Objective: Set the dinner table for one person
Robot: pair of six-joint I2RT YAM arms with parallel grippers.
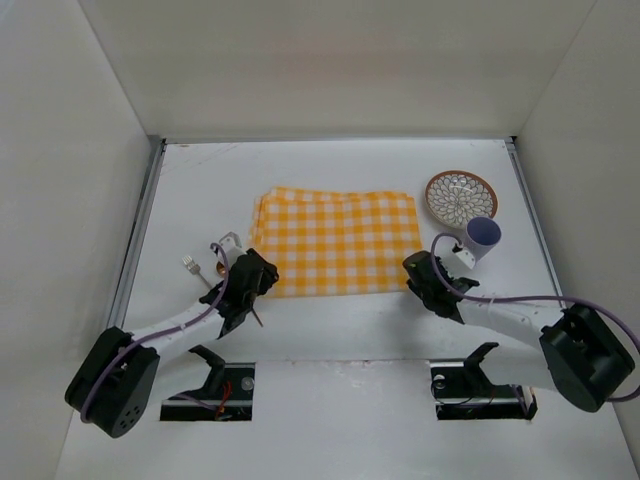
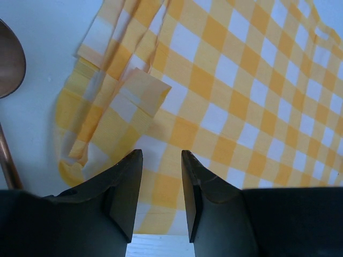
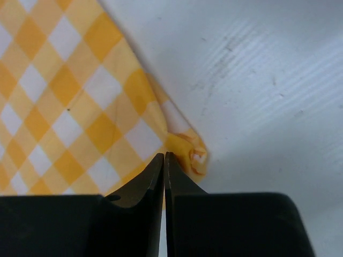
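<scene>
The white dinner table (image 1: 330,325) carries a yellow-and-white checked cloth (image 1: 335,243), spread flat at its centre. My left gripper (image 1: 264,270) hovers over the cloth's near left corner. In the left wrist view the cloth (image 2: 236,80) lies under my left gripper (image 2: 161,156), whose jaws stand apart with nothing between them. The corner there is rumpled and folded. My right gripper (image 1: 413,266) is at the cloth's near right corner. In the right wrist view my right gripper (image 3: 164,156) is shut, just over the cloth's bunched corner.
A patterned plate (image 1: 461,195) and a lavender cup (image 1: 483,236) stand right of the cloth. A fork (image 1: 193,267) and a copper spoon (image 1: 222,262) lie left of it; the spoon's bowl (image 2: 8,59) shows in the left wrist view. Metal rails edge the table.
</scene>
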